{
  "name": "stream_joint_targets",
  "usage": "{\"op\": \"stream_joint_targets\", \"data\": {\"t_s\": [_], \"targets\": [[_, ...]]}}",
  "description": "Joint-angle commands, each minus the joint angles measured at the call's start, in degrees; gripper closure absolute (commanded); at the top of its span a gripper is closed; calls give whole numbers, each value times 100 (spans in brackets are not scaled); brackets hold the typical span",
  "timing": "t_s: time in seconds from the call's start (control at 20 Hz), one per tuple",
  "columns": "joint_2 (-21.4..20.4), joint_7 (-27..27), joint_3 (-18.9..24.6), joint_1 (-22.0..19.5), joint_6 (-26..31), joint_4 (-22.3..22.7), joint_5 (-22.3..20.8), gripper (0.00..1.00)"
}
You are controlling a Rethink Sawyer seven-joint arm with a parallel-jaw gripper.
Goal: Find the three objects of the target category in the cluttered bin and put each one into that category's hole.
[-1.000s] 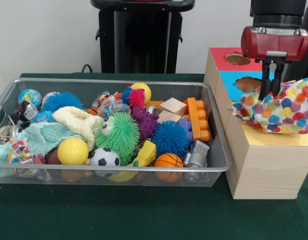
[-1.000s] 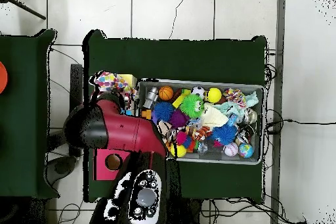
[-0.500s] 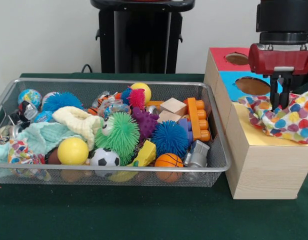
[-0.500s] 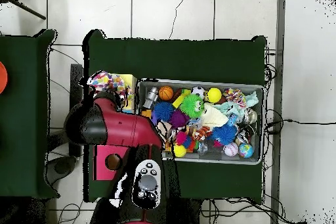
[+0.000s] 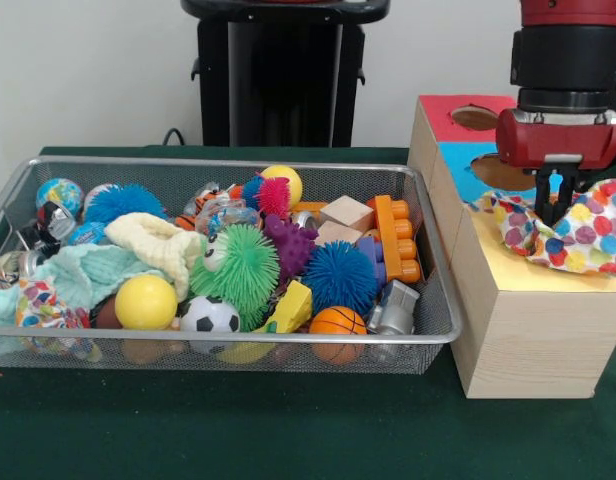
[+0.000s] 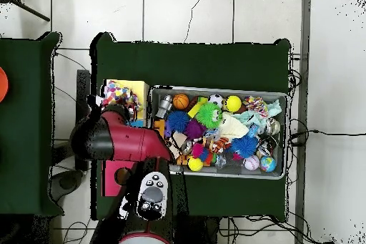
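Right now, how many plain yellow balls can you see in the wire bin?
2. One yellow ball lies at the front left beside the soccer ball; another yellow ball sits at the back wall, next to the pink spiky ball. The clutter may hide more.

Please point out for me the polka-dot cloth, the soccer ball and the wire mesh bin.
Multicoloured polka-dot cloth (image 5: 578, 232), front view, its spotted middle.
Black-and-white soccer ball (image 5: 209, 316), front view, its front face.
Grey wire mesh bin (image 5: 228, 163), front view, its far rim.

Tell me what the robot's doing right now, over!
Gripper down on the spotty cloth, over the box's yellow section. Grip unclear. Cloth bunched on top, not in a hole. Nothing in the way.
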Motion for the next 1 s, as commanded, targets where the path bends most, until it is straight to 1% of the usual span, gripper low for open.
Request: {"op": "stream_joint_targets", "data": {"t_s": [0.05,0.15,0.3,0.5,0.65,0.8,0.85,0.9,1.0], "targets": [[700,1237,-161,90,-464,-159,64,100],[840,1226,-246,96,-562,-209,66,100],[902,1202,-164,-6,-757,-227,32,100],[1000,1107,88,-231,-966,-311,-70,100],[1156,1034,306,-417,-1073,-390,-170,100],[1362,915,390,-515,-770,-524,-106,100],[1394,848,403,-539,-472,-569,-51,100],[1458,803,415,-562,-323,-624,-32,100],[1611,696,573,-708,-375,-738,-132,100]]}}
